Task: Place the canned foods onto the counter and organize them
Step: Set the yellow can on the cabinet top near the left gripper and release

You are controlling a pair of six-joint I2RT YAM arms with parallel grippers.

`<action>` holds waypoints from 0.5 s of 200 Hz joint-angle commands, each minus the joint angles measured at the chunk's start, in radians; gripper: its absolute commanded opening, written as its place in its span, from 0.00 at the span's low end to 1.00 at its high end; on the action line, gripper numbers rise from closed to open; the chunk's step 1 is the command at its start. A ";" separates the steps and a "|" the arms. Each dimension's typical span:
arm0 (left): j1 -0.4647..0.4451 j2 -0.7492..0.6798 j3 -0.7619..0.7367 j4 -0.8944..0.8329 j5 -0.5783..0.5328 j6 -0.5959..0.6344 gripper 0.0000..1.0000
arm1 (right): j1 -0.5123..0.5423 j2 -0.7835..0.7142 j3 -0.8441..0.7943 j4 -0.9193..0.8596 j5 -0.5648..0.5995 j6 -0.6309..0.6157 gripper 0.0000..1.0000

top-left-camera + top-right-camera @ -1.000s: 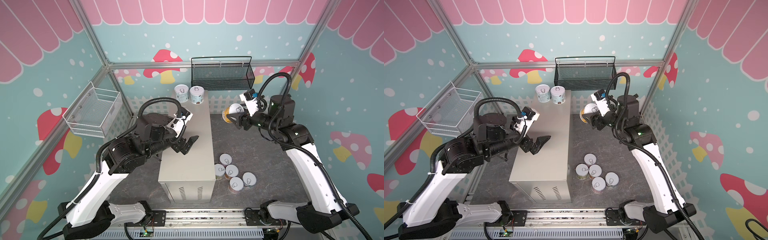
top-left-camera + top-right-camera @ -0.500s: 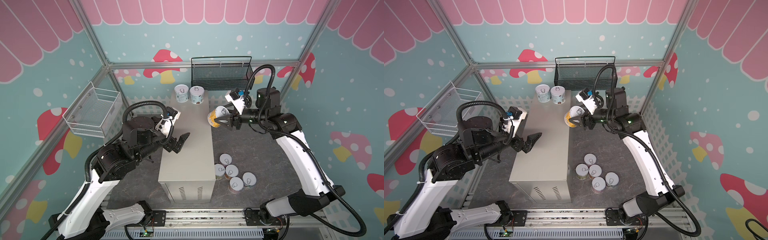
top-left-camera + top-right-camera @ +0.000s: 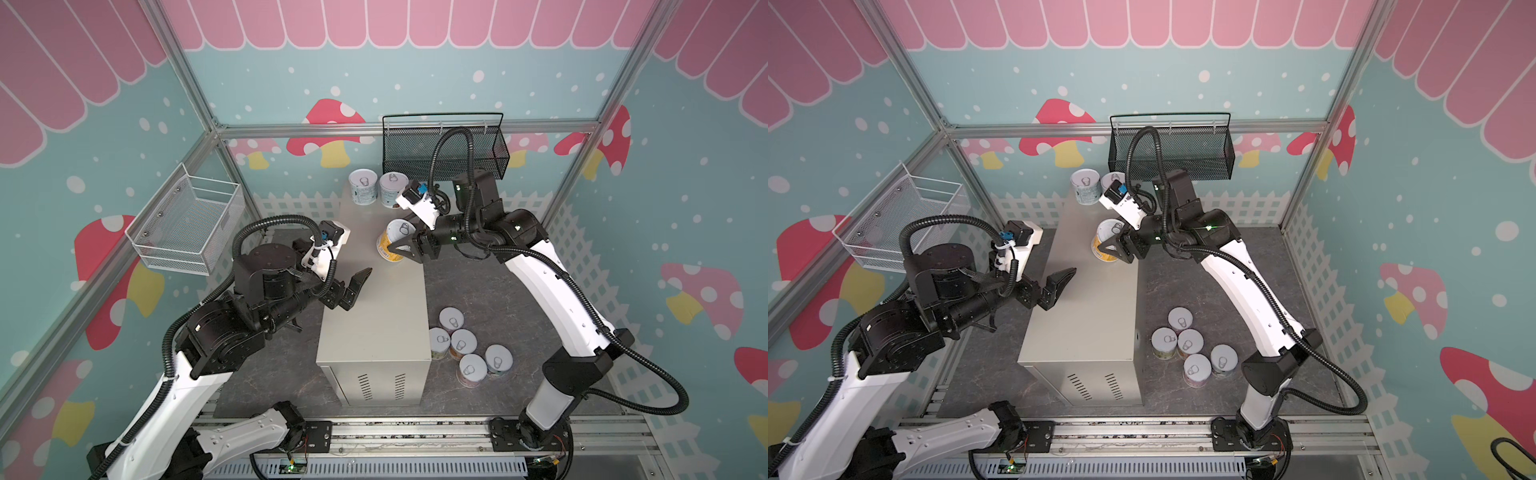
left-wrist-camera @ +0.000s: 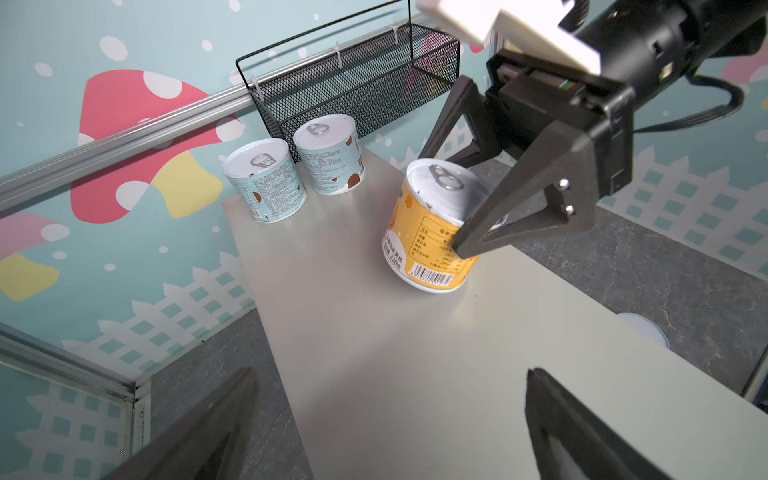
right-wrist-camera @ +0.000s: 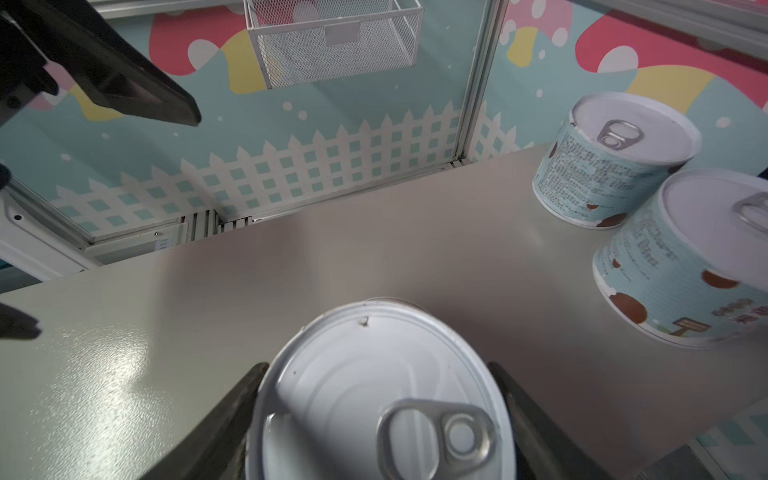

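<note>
In both top views the right arm's wrist camera partly hides one of the two blue cans (image 3: 363,188) at the 12 o'clock end of the counter (image 3: 374,324). The orange can (image 4: 419,249) is at the counter's 1 o'clock; whether its base sits flat is unclear. The right gripper (image 4: 440,199) clamps its sides. The left gripper (image 3: 348,290), spread wide and empty, hovers at 9 o'clock. Five cans (image 3: 461,345) stand on the floor at 4 o'clock.

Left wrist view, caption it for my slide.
Right gripper holds a tilted orange can over the counter, near two blue cans.
</note>
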 commanded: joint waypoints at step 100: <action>0.028 0.012 -0.044 0.053 0.065 -0.020 0.99 | 0.075 0.125 0.208 0.073 0.053 0.027 0.83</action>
